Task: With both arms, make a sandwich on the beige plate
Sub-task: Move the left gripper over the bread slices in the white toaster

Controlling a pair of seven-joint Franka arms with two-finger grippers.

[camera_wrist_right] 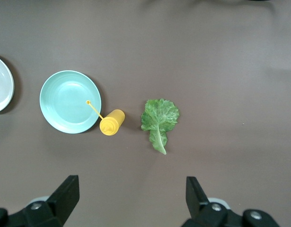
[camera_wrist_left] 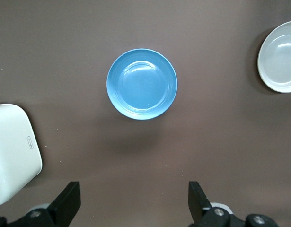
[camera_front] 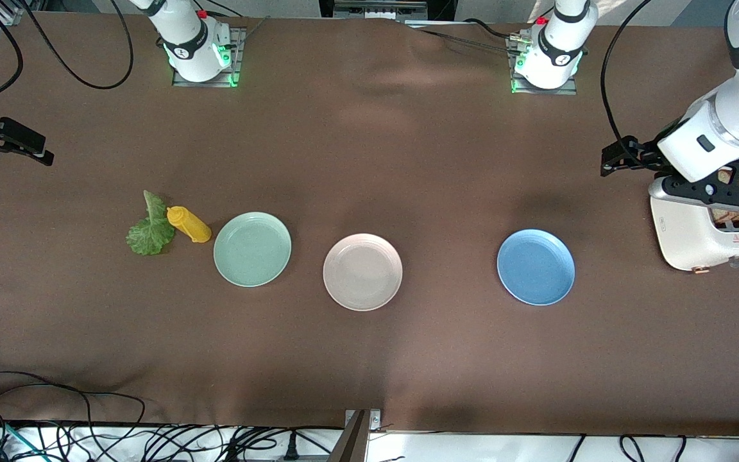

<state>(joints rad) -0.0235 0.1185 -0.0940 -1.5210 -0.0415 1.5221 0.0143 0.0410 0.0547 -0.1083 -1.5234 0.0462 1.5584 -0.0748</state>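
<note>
Front view: beige plate (camera_front: 362, 271) lies nearest, empty, between the green plate (camera_front: 253, 249) and blue plate (camera_front: 535, 267). Lettuce (camera_front: 150, 230) lies near the yellow bottle (camera_front: 188, 224). Bread (camera_front: 738, 199) stands in the toaster (camera_front: 696, 234).

Left wrist view: left gripper (camera_wrist_left: 134, 201) spread above the surface (camera_wrist_left: 207, 142).

Right wrist view: right gripper (camera_wrist_right: 132, 198) spread, empty.

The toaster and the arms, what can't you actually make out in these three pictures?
- Bread slices in the toaster: front view, mostly covered by the left arm; their number is unclear.
- Toaster slots: left wrist view, cut off by the picture's edge.
- Left pincer and right pincer: wrist views show only open fingertips, the rest cut off.
- Right pincer in front view: partly cut by the picture's edge.
</note>
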